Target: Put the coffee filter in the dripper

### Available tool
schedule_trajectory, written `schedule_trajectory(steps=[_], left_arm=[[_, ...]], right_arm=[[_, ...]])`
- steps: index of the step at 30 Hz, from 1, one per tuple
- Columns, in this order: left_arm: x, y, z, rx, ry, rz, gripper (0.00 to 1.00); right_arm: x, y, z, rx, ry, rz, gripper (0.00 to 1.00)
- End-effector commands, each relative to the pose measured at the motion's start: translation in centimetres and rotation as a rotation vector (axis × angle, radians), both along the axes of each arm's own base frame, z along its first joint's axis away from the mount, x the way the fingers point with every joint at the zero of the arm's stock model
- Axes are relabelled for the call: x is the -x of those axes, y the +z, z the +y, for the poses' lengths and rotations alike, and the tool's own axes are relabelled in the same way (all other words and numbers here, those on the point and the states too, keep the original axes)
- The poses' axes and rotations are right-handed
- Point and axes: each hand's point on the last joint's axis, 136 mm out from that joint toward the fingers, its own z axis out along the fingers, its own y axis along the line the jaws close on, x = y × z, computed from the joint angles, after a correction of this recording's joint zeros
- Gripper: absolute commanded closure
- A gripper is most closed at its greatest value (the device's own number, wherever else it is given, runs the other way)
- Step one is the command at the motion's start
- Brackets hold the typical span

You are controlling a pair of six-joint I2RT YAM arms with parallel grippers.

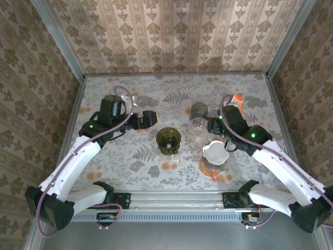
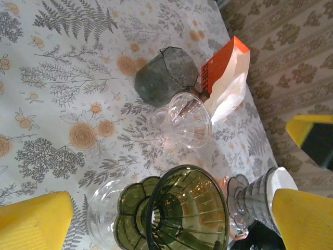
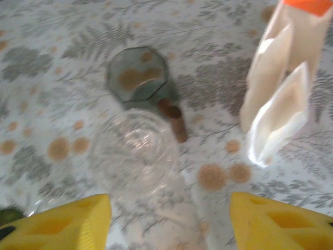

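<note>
Top external view: the table [image 1: 104, 156], covered in a cloth printed with ferns and orange flowers, fills the floor of a wallpapered booth. Both arms reach in from the near edge.

The left gripper [image 1: 148, 119] sits left of centre. In the left wrist view its yellow fingers [image 2: 31, 221] stand wide apart at the frame corners with nothing clamped between them. The green dripper [image 2: 182, 213] lies ahead of the gap, untouched.

The right gripper [image 1: 212, 125] is on the right side, just beside the clear dripper [image 1: 197, 125]. In the right wrist view its yellow fingers [image 3: 67, 221] are also parted and grip nothing, and the clear dripper [image 3: 135, 151] lies just ahead of them.

The green dripper [image 1: 168, 139] stands upright near the table's middle. The pink-tinted dripper [image 1: 210, 169] is nearest the front on the right. The grey dripper [image 1: 198, 110] lies just behind the clear one, touching or nearly so, and a short brown handle [image 3: 174, 120] shows at its side.

An orange-topped filter packet [image 1: 237, 100] lies toward the back right, with white paper spilling from its open end [image 3: 281, 109].

The coffee filter [image 1: 215, 151], white with a wavy rim, sits seated in the mouth of the pink-tinted dripper, with both grippers clear of it. Its white edge [image 2: 281, 179] shows by the left gripper's right finger.
</note>
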Motion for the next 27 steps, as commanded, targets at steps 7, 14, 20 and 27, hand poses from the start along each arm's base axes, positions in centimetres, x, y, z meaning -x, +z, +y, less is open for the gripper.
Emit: schedule_trajectory(steps=[7,14,20,27], left_arm=[[0.7,-1.5,-0.5,0.070,-0.032,0.008,0.07],[-0.3,-3.0,0.9,0.068,0.015,0.036,0.05],[-0.4,-3.4,1.4,0.082,0.027,0.056,0.05],[-0.3,-3.7,1.8,0.086,0.038,0.063,0.04]], right_arm=[[-5.8,-4.6,-6.7,0.055,-0.231,0.118,0.52],[-8.2,-8.4,-7.4,0.061,-0.361,0.162,0.53],[-9.7,-9.9,-8.0,0.084,-0.428,0.165,0.60],[-10.3,-11.0,-9.1,0.117,-0.487,0.171,0.62]])
